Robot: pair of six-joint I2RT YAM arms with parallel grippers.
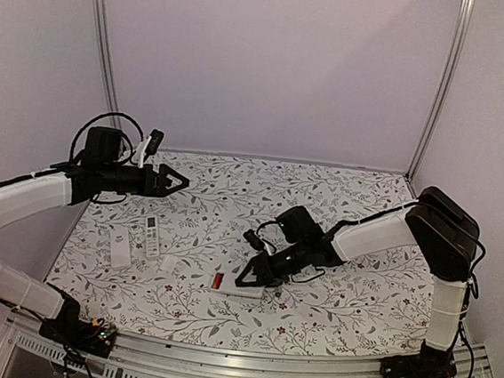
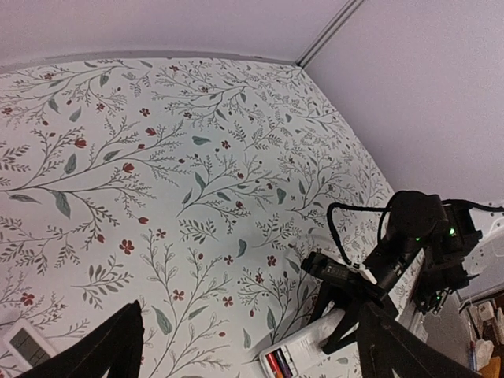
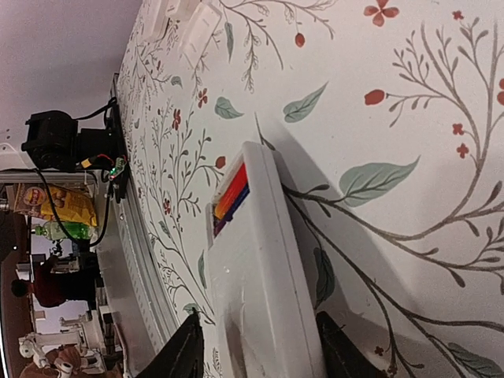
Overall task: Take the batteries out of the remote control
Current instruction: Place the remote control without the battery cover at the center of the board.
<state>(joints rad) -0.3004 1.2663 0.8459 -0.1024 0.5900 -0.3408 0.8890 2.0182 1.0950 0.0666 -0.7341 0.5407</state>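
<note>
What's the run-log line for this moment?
left gripper: open, aloft | right gripper: open, astride remote | batteries: in remote

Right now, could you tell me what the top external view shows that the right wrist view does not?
Only the top view shows the left gripper, raised and open. Only the right wrist view shows room clutter beyond the table edge. Both show the white remote with batteries in its open compartment, the right gripper straddling it, and two other remotes.
</note>
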